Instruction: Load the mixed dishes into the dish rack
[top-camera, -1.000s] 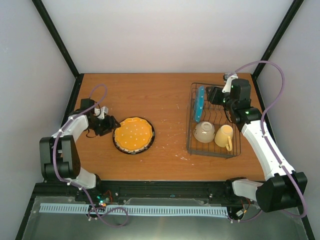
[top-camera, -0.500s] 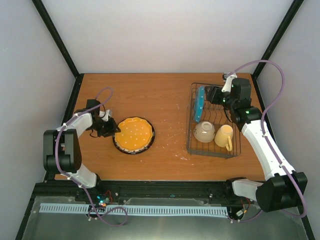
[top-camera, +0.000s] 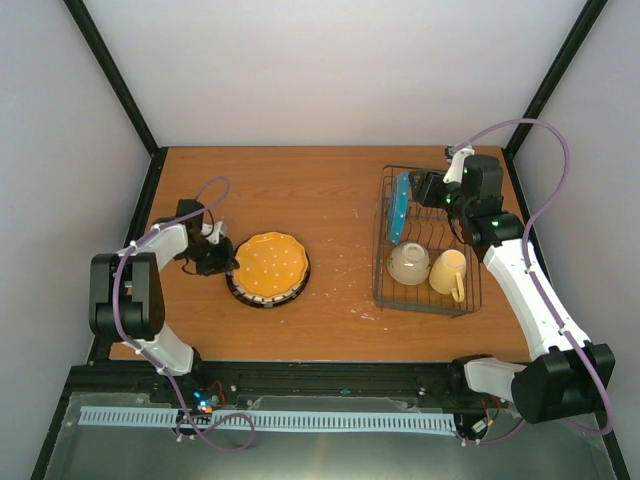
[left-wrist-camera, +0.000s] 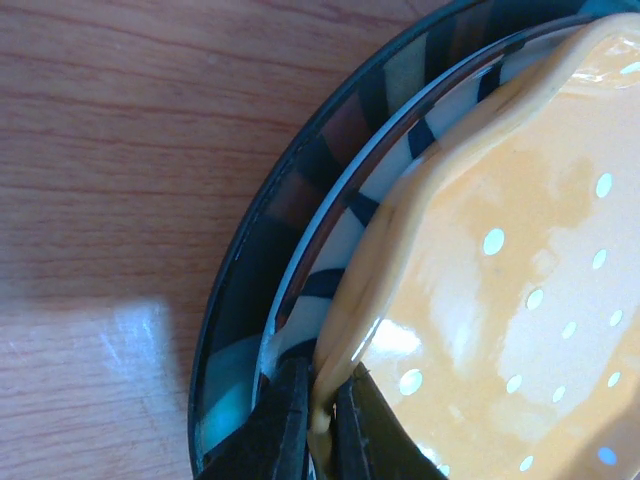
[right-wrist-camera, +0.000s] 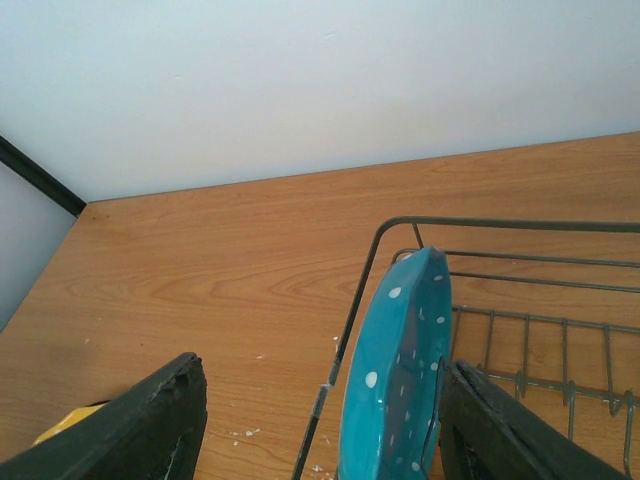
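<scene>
The orange-yellow plate (top-camera: 268, 266) with pale dots lies on the black-striped white plate (top-camera: 301, 284) at the table's left middle. My left gripper (top-camera: 225, 262) is shut on the orange-yellow plate's left rim (left-wrist-camera: 500, 300); one finger (left-wrist-camera: 285, 420) sits under it, above the striped plate (left-wrist-camera: 330, 200). The dish rack (top-camera: 380, 290) stands at the right. In it the teal dotted plate (top-camera: 399, 208) stands on edge, with the cream bowl (top-camera: 408, 264) and yellow mug (top-camera: 449, 272) in front. My right gripper (top-camera: 420, 190) is open, its fingers close to the teal plate (right-wrist-camera: 395, 370).
White crumbs and scratches mark the wood between the plates and the rack (right-wrist-camera: 480, 222). Black frame posts and pale walls close in the back and sides. Purple cables loop off both arms.
My left gripper came down onto the orange-yellow plate's rim and closed on it. The right arm and the dishes in the rack have not moved.
</scene>
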